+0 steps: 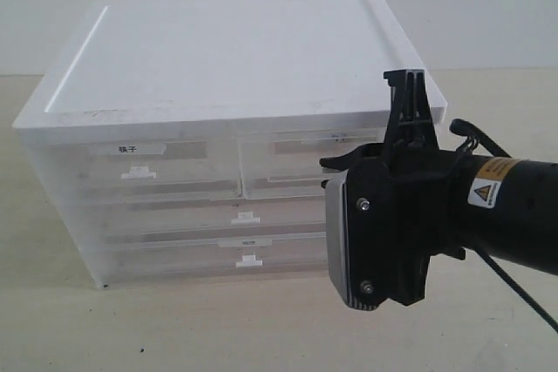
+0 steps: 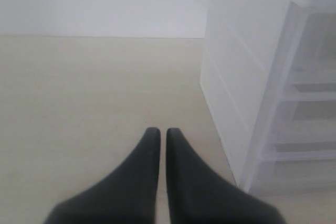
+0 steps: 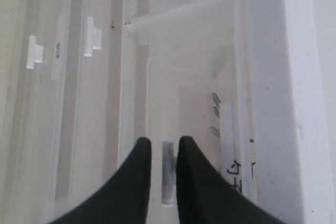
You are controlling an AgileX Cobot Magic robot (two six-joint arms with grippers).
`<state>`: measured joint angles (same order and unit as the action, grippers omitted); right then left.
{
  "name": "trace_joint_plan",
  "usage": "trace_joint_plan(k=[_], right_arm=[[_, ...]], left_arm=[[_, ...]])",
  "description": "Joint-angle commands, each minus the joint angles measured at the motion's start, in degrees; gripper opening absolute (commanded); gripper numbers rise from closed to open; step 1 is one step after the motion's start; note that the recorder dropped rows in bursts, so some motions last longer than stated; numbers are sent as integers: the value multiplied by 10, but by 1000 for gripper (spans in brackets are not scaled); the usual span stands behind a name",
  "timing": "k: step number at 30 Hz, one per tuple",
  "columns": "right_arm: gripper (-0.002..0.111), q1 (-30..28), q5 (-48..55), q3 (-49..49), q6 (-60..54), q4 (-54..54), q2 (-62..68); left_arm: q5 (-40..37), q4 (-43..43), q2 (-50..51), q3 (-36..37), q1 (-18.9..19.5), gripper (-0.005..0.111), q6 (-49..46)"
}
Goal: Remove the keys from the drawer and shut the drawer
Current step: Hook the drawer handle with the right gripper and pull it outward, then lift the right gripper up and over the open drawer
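While the right gripper (image 3: pixel 163 142) points straight at the front of the white cabinet (image 1: pixel 227 50), its two black fingers stand close together. The small tab handle (image 3: pixel 167 174) of the drawer (image 1: pixel 288 163) sits between them. A sliver of light shows on either side of the tab, so whether the fingers are actually pinching it cannot be told. The drawer front lies directly ahead of the fingertips. In the exterior view, as far as the arm leaves it visible, it sits about level with the labelled drawer (image 1: pixel 131 163) beside it. A few dark smudges show through the cloudy plastic just past the fingertips; the keys cannot be made out as such. The left gripper (image 2: pixel 159 132) hangs over the table (image 2: pixel 79 103), its fingers pressed together but for a hairline gap. The cabinet's side wall stands ahead of it and off to one side.
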<state>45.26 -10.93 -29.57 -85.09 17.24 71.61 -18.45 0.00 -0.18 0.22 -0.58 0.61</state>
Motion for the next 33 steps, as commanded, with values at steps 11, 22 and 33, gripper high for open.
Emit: trace_joint_plan(k=[11,22,33], right_arm=[[0,-1,189,2,-2,3,-47],[0,1,296,2,43,5,-133],[0,83,201,2,225,-7,-268]], left_arm=[[7,0,2,-2,0,5,-2],[7,0,2,-2,0,5,-2],[7,0,2,-2,0,5,-2]])
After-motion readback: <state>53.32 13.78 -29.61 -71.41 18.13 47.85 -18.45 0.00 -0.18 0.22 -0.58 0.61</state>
